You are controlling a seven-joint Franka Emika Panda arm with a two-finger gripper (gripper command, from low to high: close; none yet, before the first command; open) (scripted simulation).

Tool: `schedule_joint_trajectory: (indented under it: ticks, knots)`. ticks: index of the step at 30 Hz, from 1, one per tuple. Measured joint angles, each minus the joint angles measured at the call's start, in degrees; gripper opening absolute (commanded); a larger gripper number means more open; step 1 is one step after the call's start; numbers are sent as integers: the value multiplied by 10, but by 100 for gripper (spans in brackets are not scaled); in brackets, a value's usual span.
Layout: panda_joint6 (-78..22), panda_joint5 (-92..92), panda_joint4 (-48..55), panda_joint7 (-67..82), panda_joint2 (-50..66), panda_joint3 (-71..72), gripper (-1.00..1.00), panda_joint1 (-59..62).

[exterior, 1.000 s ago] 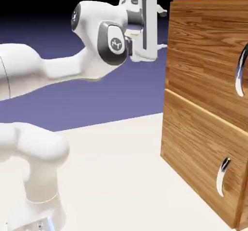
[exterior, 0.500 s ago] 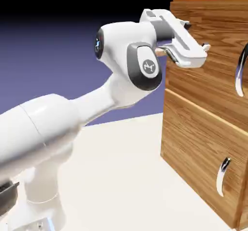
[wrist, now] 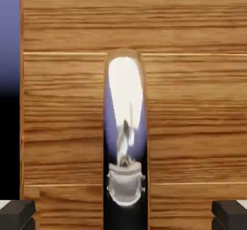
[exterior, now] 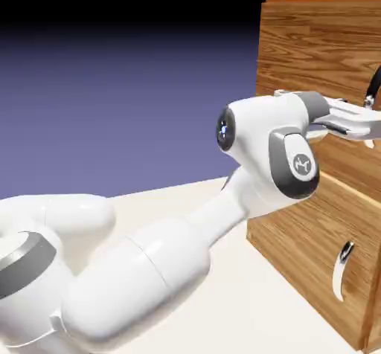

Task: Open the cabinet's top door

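The cabinet [exterior: 312, 196] stands on the tabletop [exterior: 216, 285] at the right of the exterior view, and its top door [exterior: 320, 70] looks closed: the upper wood panel lies flush with the front, with no gap that I can see along its edge. So the main part of the task is not yet done. The gripper [exterior: 357, 120] is level in front of this upper panel and points toward the long silver handle [exterior: 370, 96], of which only a small piece shows at the right border of the exterior view. In the hand view the handle [wrist: 125, 127] stands right in the middle, between the two grey fingertips [wrist: 17, 213] at the bottom corners, and these are far apart from each other. The jaws are therefore released and wide, with nothing between them; they do not grasp the handle. I judge that the approach is nearly complete, because the handle is centred and looks close, but I cannot tell from these views if the tips already reach past the handle or are only near it. What is left, as I see it, is to bring the jaws around the handle, to close them on it, and then to pull the door open. The lower panel with its smaller handle [exterior: 342, 271] is untouched and is not part of the work.
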State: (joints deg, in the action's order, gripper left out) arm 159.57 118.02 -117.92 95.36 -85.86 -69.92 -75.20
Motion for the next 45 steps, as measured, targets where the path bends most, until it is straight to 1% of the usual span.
schedule_joint_trajectory:
  ticks: [2,8,14,21,25,34,45]
  knots:
    - [0,0,0,0,0,0,-100,0]
    - [-97,96,-125,-120,-29,52,-100,100]
    - [-196,128,-249,-206,-46,112,-100,200]
    - [-326,89,-394,-285,-64,225,-100,315]
    - [-395,33,-454,-316,-75,308,-100,357]
    - [-519,-113,-519,-365,-78,495,-100,387]
    - [-651,-310,-519,-427,-16,723,-100,384]
